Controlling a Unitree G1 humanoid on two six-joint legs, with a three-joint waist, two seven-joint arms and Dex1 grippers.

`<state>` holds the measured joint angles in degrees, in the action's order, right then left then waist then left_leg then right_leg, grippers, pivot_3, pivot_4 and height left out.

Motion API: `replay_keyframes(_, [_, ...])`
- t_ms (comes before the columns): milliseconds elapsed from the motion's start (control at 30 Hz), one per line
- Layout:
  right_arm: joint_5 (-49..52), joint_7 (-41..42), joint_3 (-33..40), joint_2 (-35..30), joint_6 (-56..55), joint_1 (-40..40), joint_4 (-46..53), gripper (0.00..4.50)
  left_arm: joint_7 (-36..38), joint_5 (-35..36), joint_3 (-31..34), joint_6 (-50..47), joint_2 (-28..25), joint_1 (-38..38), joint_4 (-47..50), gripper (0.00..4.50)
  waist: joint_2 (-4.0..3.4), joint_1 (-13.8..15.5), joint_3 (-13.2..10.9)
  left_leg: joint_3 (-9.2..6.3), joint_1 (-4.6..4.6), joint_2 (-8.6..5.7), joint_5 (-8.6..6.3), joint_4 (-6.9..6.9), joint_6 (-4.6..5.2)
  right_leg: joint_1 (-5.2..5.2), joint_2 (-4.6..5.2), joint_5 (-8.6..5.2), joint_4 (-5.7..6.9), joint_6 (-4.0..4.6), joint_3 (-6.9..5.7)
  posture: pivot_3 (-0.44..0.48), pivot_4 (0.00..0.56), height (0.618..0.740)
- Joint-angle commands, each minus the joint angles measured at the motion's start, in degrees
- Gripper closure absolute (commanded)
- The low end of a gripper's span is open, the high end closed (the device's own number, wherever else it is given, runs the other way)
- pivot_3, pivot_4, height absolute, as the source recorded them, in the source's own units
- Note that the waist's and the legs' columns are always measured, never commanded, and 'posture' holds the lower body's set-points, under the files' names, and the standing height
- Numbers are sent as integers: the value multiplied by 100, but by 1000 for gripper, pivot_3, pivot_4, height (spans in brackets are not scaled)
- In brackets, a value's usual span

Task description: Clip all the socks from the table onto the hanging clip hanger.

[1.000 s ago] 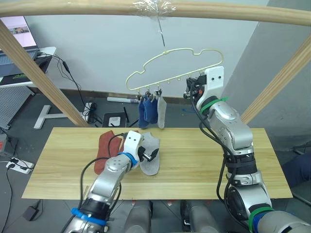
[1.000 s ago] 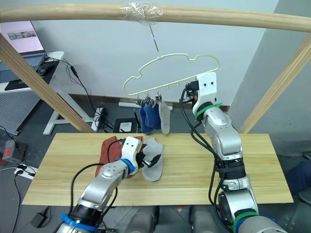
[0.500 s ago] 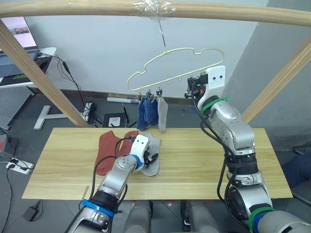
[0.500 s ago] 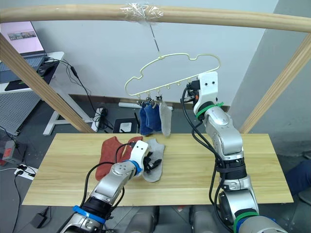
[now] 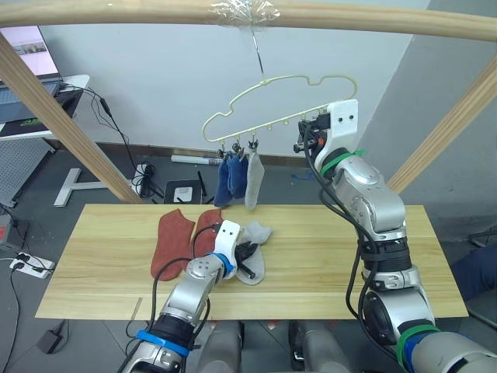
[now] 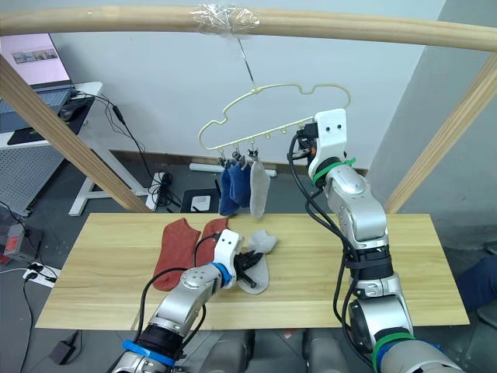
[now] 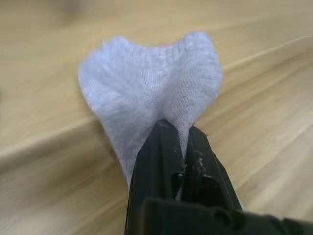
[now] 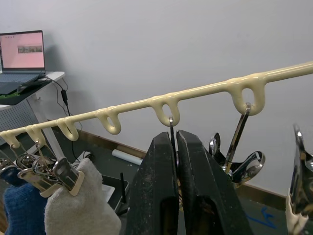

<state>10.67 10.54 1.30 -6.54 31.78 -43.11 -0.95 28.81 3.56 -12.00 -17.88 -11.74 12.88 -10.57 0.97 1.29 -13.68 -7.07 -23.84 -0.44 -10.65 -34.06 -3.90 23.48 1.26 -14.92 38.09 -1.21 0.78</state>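
On the table (image 5: pixel 334 256) my left gripper (image 5: pixel 247 253) is shut on a light grey sock (image 5: pixel 259 232), pinching its bunched knit (image 7: pixel 151 83) between the fingertips. Two rust-red socks (image 5: pixel 172 242) lie flat side by side just left of it. The pale yellow-green clip hanger (image 5: pixel 272 97) hangs from the top pole. Two blue socks (image 5: pixel 229 177) and one grey sock (image 5: pixel 252 183) are clipped at its left end. My right gripper (image 8: pixel 176 134) is raised to the hanger's right part and shut on the thin metal stem of a clip (image 8: pixel 171 125).
A thick wooden pole frame (image 5: pixel 349 17) crosses overhead, with slanted poles at left (image 5: pixel 70 132) and right (image 5: pixel 443 140). A laptop (image 5: pixel 27 58) sits on a desk at far left. Cables and a power strip (image 5: pixel 31 266) lie on the floor.
My left gripper has moved right along the table and shut on the grey sock, bunching it up. The hanger and its socks have swung slightly. My right gripper stays on the clip.
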Motion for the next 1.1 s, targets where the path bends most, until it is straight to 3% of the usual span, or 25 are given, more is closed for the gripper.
replay_keyframes(33, [318,27,356,-30,203,-163,135,4500,415,380,193,645,-33,-4,725,4466,0,-4,0,1,0,0,0,0,0,0,-1,-1,0,-1,0,125,225,740])
replay_keyframes(300, [1779,-221,1508,50,2298,-654,118,4500,841,34,-45,2287,-314,163,1318,4466,0,2,0,4,0,0,0,0,0,-1,1,11,-1,18,4,104,213,740])
replay_keyframes(500, [2654,-850,2444,133,3702,-1136,46,4500,475,-493,-115,3170,-248,534,1051,4466,0,6,0,5,-2,-4,0,-2,1,-2,0,12,0,17,3,100,206,740])
replay_keyframes(1100, [3270,-1519,3125,308,4951,-1616,63,4500,104,-446,16,3557,0,935,531,4466,0,-5,0,10,-2,-6,0,-4,3,-1,-9,14,4,16,2,98,203,740])
